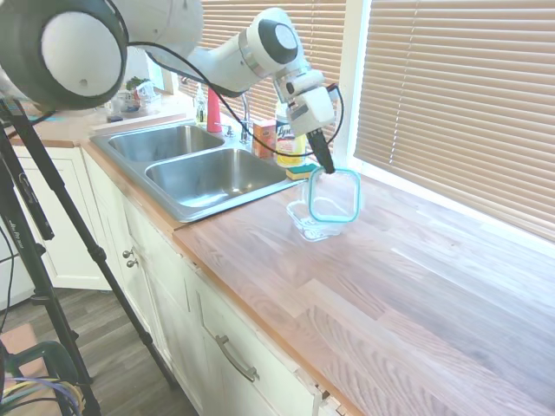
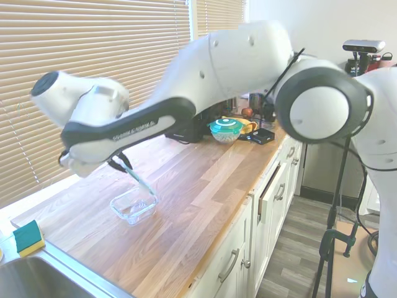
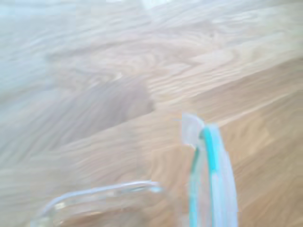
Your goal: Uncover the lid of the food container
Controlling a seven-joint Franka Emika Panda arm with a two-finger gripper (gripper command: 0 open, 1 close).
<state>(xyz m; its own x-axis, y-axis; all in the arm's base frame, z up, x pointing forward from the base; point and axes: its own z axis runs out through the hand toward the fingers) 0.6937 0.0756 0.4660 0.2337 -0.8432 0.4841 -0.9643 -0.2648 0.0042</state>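
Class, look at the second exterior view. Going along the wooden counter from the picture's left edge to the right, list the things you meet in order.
Teal-and-yellow sponge → clear food container, open, with the teal-rimmed lid hanging tilted from the tool just above it → teal-lidded bowl farther down the counter.

Wrist view blurred; lid and food container cut by bottom edge.

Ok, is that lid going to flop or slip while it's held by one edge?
Probably stiff: the lid hangs flat from the end effector without sagging. It looks thin and clear, so likely light. Gripped only at its rim, it might swing or slip; the open container sits just below.
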